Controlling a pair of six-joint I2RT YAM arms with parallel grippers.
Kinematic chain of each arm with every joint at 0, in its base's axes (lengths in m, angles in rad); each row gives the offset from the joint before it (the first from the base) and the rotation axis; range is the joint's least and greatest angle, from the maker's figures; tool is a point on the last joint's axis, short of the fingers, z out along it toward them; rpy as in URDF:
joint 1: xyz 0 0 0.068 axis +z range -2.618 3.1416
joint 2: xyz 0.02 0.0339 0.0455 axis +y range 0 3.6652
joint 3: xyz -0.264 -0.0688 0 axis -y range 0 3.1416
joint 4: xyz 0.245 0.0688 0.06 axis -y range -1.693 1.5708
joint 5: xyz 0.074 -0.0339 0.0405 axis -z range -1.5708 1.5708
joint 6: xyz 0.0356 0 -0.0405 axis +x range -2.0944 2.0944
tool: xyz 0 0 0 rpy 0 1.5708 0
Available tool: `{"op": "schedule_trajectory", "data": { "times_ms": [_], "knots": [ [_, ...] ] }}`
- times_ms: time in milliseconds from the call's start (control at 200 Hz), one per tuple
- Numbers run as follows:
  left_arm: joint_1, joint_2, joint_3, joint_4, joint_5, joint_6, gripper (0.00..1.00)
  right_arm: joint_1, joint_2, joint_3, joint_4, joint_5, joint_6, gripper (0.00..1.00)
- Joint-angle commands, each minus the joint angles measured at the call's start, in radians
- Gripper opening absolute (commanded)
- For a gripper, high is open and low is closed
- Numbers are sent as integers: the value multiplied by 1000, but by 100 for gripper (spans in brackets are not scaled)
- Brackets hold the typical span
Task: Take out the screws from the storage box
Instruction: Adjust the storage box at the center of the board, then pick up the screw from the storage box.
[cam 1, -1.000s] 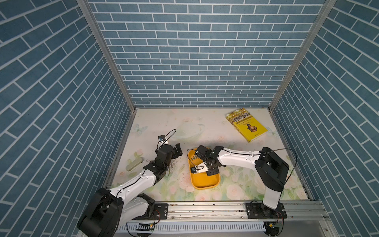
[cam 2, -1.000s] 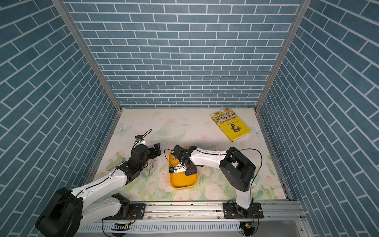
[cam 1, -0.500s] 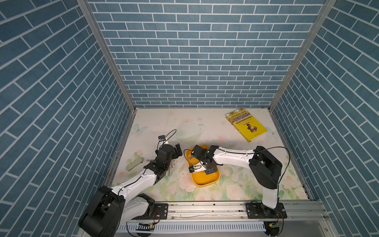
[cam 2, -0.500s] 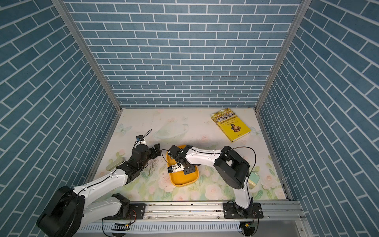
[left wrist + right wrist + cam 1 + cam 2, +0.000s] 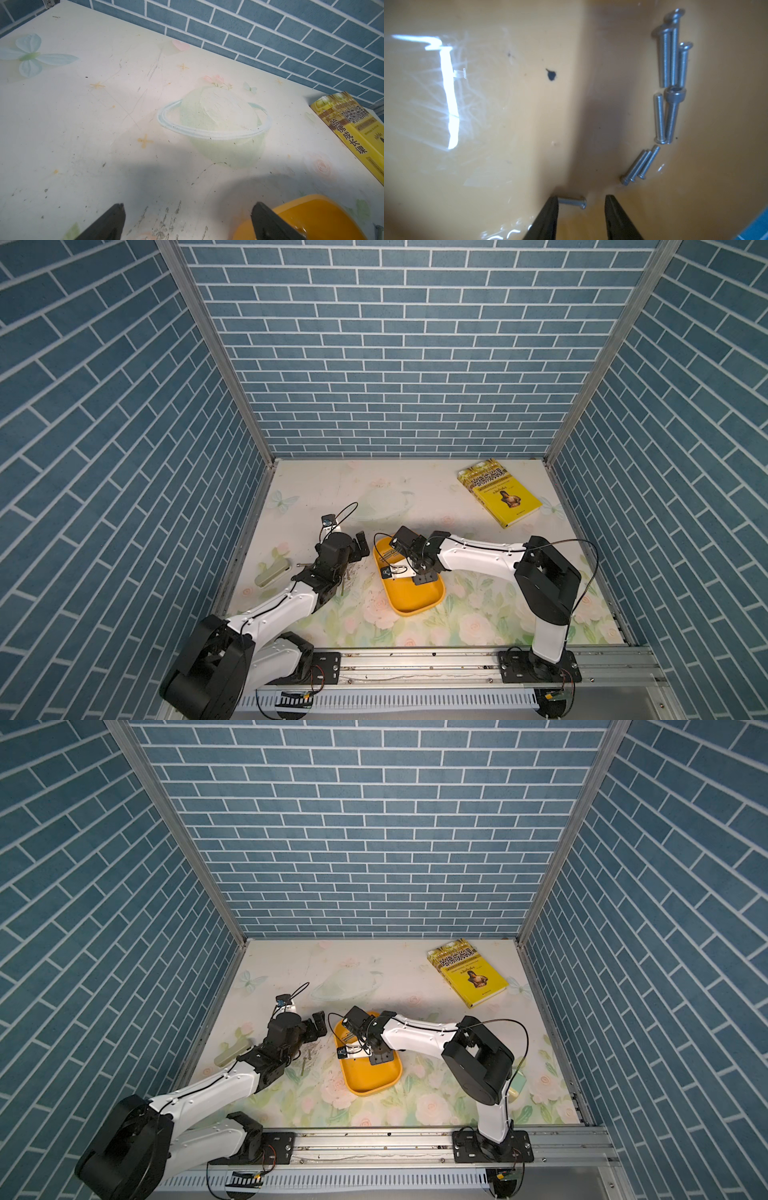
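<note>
While the left jaws hang wide apart just left of the storage box (image 5: 419,599), what look like a couple of screws (image 5: 306,1062) lie out on the surface (image 5: 374,497); inside it, right jaws stand apart astride one, eight more waiting.

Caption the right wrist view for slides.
Open right hand flanking one slim silvery metal screw in shallow orange-yellow plastic tray.

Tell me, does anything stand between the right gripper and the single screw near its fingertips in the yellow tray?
Nothing visible does. The screw lies bare in the tray, already between the right gripper's open jaws.
</note>
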Motion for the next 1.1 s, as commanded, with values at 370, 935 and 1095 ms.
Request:
{"op": "schedule_trajectory", "data": {
  "times_ms": [370,935,1095],
  "knots": [
    [12,13,12,5,4,9,100,-3,-16,-12,-67,88,-16,35],
    [14,30,16,7,8,10,100,-3,72,-6,-62,27,-32,37],
    [14,31,16,8,10,9,100,-5,63,-15,-16,-13,-45,36]
  ]
}}
